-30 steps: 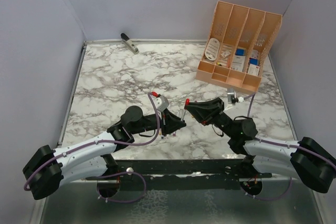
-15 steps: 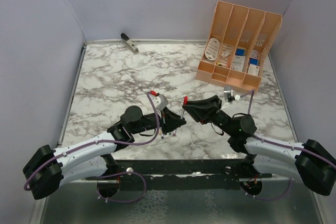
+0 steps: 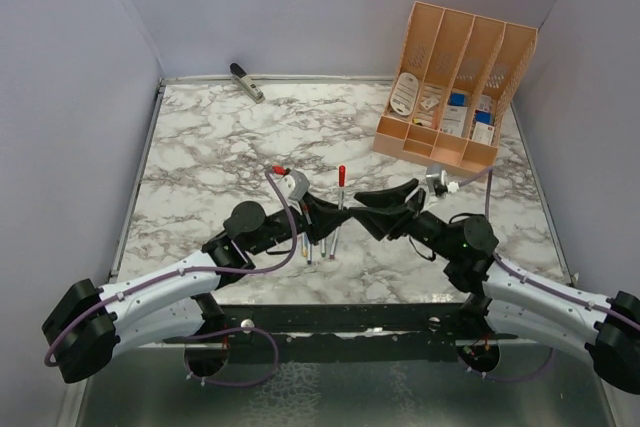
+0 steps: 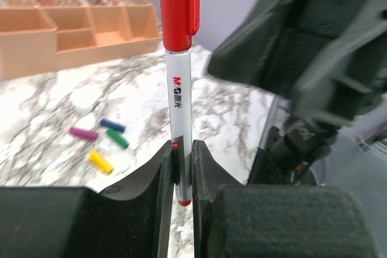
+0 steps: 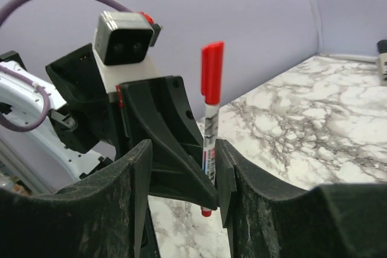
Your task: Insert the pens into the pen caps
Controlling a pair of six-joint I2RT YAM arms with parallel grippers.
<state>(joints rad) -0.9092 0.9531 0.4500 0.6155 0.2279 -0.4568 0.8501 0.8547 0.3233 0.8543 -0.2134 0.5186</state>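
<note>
Left hand [image 4: 183, 170] grips one red-capped pen [image 4: 180, 89] | four loose caps [image 4: 118, 139]

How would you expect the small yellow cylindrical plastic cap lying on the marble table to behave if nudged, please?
Round and lying on its side, the small yellow plastic cap would probably roll across the smooth marble table. It looks tiny and light, so a nudge may flick it away.
</note>
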